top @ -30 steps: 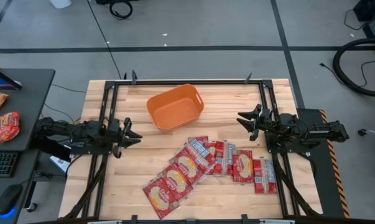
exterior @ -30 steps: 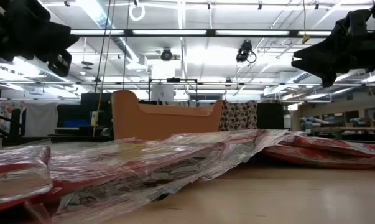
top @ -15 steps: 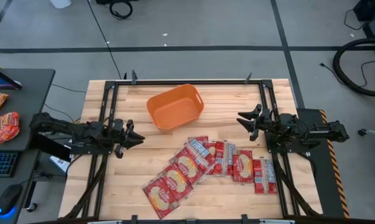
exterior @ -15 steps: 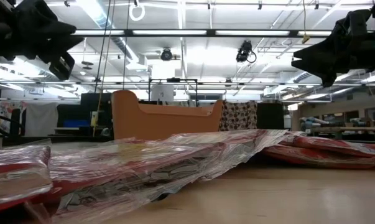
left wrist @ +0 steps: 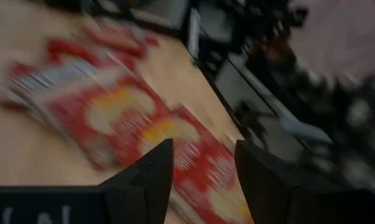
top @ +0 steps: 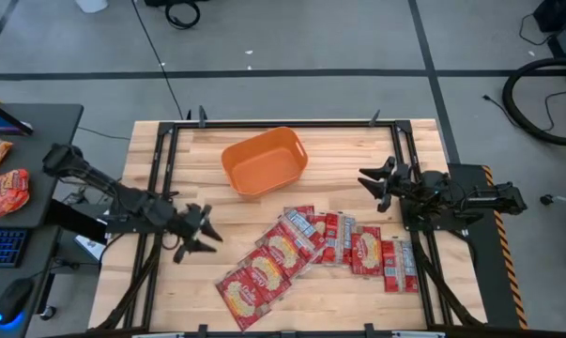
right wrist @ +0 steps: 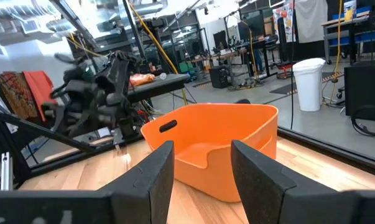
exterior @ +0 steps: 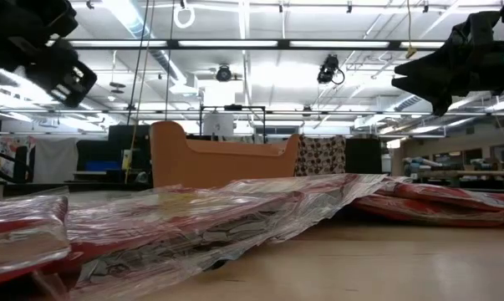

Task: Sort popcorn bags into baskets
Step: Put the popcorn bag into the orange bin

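Several flat red popcorn bags (top: 301, 252) with cream labels lie overlapping on the near half of the table; they fill the foreground of the low view (exterior: 176, 226) and show blurred in the left wrist view (left wrist: 112, 118). The orange basket (top: 264, 161) stands on its base toward the far side, also in the low view (exterior: 222, 155) and right wrist view (right wrist: 218, 146). My left gripper (top: 203, 235) is open, left of the bags, fingers apart in its wrist view (left wrist: 203, 168). My right gripper (top: 374, 183) is open above the table's right side, right of the basket.
A black metal frame (top: 160, 178) rims the wooden table. A dark side desk (top: 29, 169) left of the table carries more red packets (top: 8, 192). Bare wood (top: 217, 207) lies between the basket and the bags. Room clutter shows beyond the far edge.
My left gripper has swung toward the table's near edge and toward the popcorn bags, turning its fingers that way, still open. The right arm, the bags and the basket have kept still.
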`<state>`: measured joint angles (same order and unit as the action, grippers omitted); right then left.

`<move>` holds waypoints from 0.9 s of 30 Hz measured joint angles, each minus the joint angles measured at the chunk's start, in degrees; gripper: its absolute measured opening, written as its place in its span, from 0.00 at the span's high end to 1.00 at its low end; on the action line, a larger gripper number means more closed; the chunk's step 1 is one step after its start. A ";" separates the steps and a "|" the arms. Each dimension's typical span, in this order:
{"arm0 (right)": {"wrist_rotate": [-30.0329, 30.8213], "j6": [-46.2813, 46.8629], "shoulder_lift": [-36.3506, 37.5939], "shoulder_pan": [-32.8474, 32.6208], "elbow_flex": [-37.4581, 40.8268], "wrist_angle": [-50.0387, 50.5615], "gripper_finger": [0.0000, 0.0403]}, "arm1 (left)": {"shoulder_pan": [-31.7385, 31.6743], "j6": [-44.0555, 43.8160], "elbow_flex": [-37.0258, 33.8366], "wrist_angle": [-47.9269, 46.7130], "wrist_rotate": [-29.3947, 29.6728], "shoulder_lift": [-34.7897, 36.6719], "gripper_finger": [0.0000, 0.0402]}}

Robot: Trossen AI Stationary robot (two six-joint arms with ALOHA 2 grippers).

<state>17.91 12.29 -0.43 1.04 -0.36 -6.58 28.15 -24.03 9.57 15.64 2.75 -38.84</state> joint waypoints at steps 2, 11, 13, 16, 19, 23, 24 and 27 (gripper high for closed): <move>0.00 0.16 0.00 -0.01 0.00 -2.04 0.59 | 2.47 -2.94 1.61 -0.19 -0.50 -4.33 0.56; -7.94 9.78 -0.52 -0.04 -0.02 -7.99 0.59 | 7.80 -12.05 10.86 -5.54 0.52 -21.81 0.53; -8.99 10.12 -0.75 -0.20 0.00 -10.76 0.59 | 7.79 -12.46 13.15 -6.90 0.55 -24.89 0.51; -10.51 9.89 -1.54 -0.92 0.00 -11.82 0.59 | 7.79 -11.87 17.00 -9.21 0.01 -29.42 0.48; -10.08 11.42 -3.60 -1.74 0.00 -11.72 0.59 | 8.41 -8.48 21.22 -13.40 -0.52 -33.67 0.47; -9.82 12.58 -8.34 -2.80 0.00 -11.71 0.59 | 10.59 -3.79 27.08 -17.94 0.60 -38.92 0.47; -9.09 12.87 -9.79 -3.10 0.00 -12.01 0.59 | 11.26 -2.90 28.45 -19.48 1.65 -40.29 0.47; -7.16 13.25 -14.07 -4.04 -0.02 -12.88 0.59 | 13.69 -1.65 32.30 -22.36 5.06 -44.94 0.47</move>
<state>10.75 25.54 -14.49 -3.00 -0.38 -19.45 41.84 -25.68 41.87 -6.72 7.82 -83.79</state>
